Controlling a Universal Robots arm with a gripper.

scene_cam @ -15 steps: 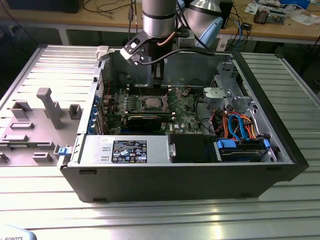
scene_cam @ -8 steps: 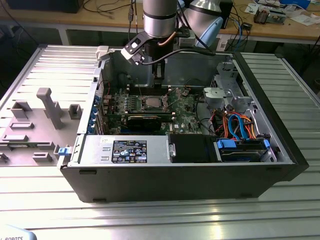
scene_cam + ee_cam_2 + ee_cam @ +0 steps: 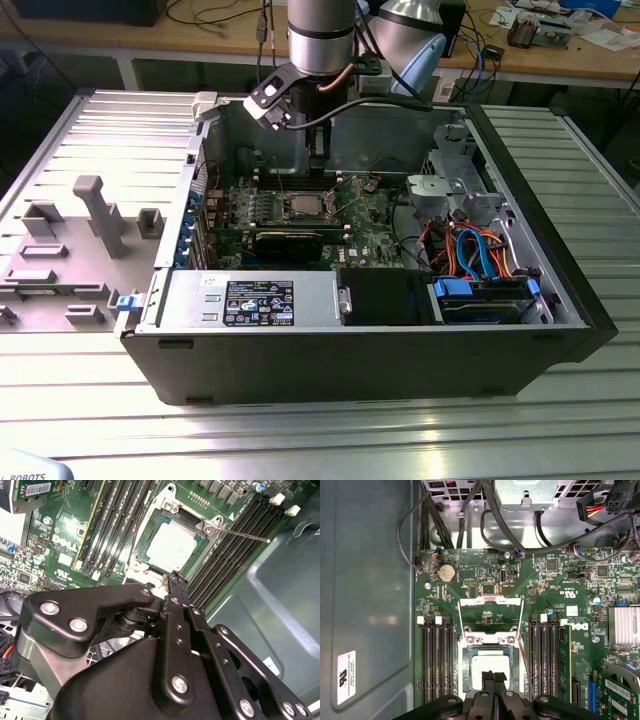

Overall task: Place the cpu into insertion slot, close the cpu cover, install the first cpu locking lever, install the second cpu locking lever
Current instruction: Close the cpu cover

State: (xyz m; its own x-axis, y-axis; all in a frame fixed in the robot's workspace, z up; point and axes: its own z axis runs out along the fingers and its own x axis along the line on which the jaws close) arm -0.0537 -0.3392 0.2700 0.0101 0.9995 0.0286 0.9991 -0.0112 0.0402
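The cpu [image 3: 490, 664] sat in the insertion slot [image 3: 466, 670] near the green circuit board's [image 3: 545, 580] middle, the cpu cover [image 3: 490, 629] swung open. The gripper [image 3: 493, 676], fingers pinched together on nothing, hovered just above.

A bench [image 3: 300, 440] of ribbed silver metal slats fills the foreground, and soft glare pools along its near edge. Toward its edge on the exterior view's left, grey fixture blocks [image 3: 92, 210] stand on the slats. Beyond the far edge runs a light wooden desk [image 3: 180, 38] on a white frame, strewn with dark cables [image 3: 215, 14] and, at the exterior view's right, loose papers [image 3: 605, 38].
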